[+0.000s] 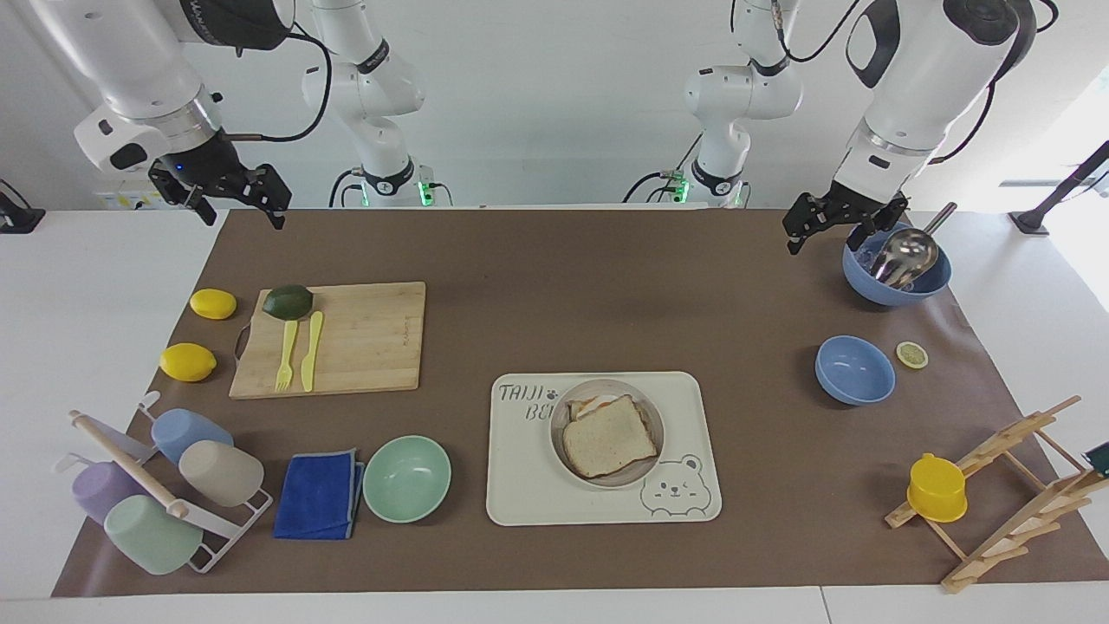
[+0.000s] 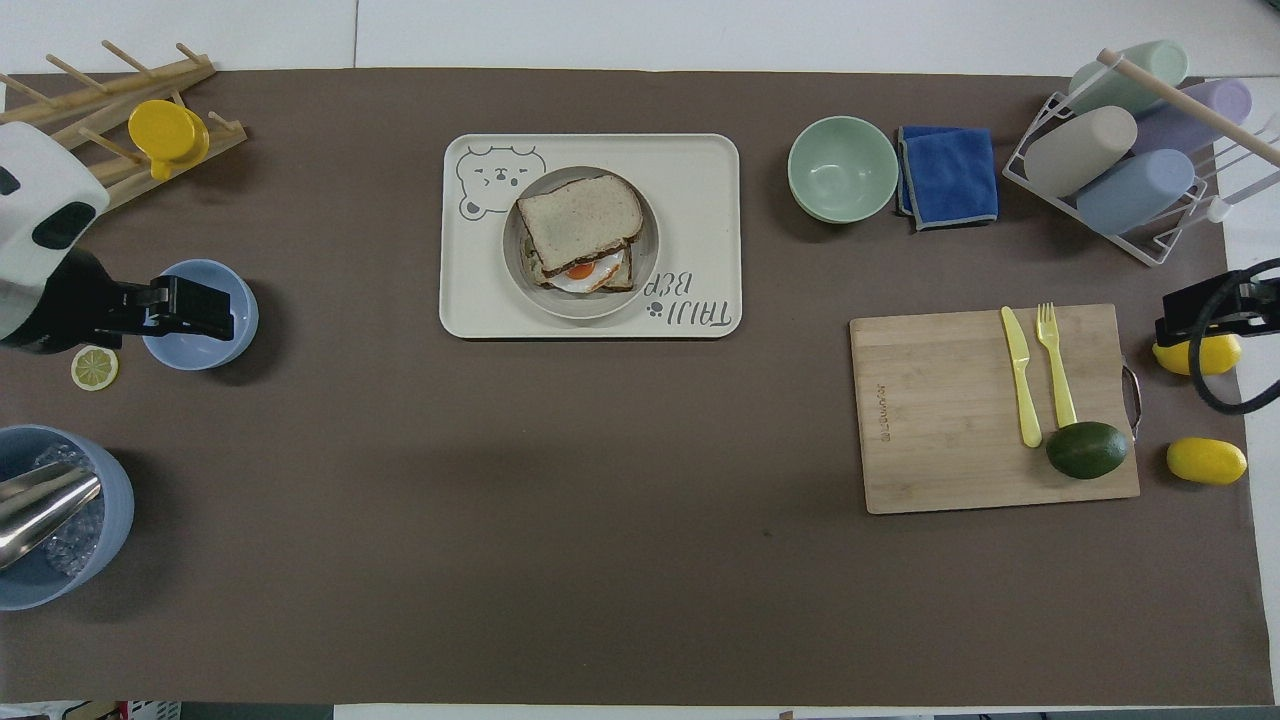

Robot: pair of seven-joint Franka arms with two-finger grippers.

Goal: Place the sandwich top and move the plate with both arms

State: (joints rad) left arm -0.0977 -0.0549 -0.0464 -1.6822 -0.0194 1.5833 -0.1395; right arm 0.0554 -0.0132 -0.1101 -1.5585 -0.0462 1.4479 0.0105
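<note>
The sandwich top (image 1: 608, 436) is a plain bread slice. It lies on the fried-egg slice (image 2: 583, 271) on the round beige-grey plate (image 1: 648, 465). In the overhead view the slice (image 2: 580, 218) sits askew, so the egg shows at the plate's (image 2: 647, 240) side nearer the robots. My left gripper (image 1: 833, 224) is open and empty, raised over the mat at the left arm's end of the table. In the overhead view it (image 2: 195, 308) overlaps the small blue bowl (image 2: 205, 345). My right gripper (image 1: 241, 201) is open and empty. It waits raised at the right arm's end and shows in the overhead view (image 2: 1200, 312).
The plate sits on the cream bear tray (image 1: 528, 485). A mint bowl (image 1: 406, 478), blue cloth (image 1: 319, 494) and cup rack (image 1: 165, 485) lie beside it. A cutting board (image 1: 364, 338) holds cutlery and an avocado. A blue bowl with a scoop (image 1: 897, 264) and a wooden rack (image 1: 996, 485) stand at the left arm's end.
</note>
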